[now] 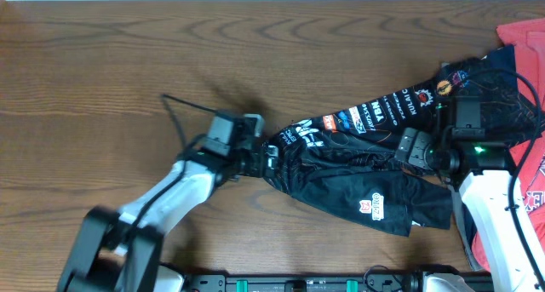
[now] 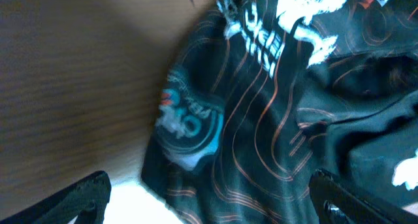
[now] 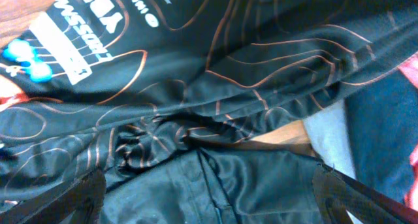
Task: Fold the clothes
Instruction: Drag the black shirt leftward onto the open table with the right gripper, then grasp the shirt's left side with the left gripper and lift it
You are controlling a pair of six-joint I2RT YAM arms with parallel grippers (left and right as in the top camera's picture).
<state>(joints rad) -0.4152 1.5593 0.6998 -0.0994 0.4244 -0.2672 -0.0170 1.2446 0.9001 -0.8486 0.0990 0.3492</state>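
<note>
- While the brown wood-grain table (image 1: 128, 71) is carrying everything, the black thin jersey with orange-red contour lines and white lettering (image 1: 358, 164) is lying bunched in a long band on its right half. One end is running up against the red garment with white print (image 1: 519, 37) at the right edge.
- Its long axis is running diagonally, from the low end near the table's middle up toward the far right corner. A plainer flap bearing a small red-orange badge (image 1: 372, 208) is spreading toward the near edge. Which end is collar or hem I cannot tell.
- Judging by the fine wrinkles and sheen, the fabric is looking light, limp and slippery, with no stiffness to keep a crease. It is likely going to sag and slide, so a seam or hemmed edge at each end of the band seems a safer hold than a loose mid-cloth fold.
- The left gripper (image 1: 271, 151) is hovering at the band's low end, fingers spread wide over the cloth, gripping nothing.
- The right gripper (image 1: 411, 149) is sitting over the band's right-hand part, fingers likewise standing wide apart above a crumpled ridge, holding nothing.
</note>
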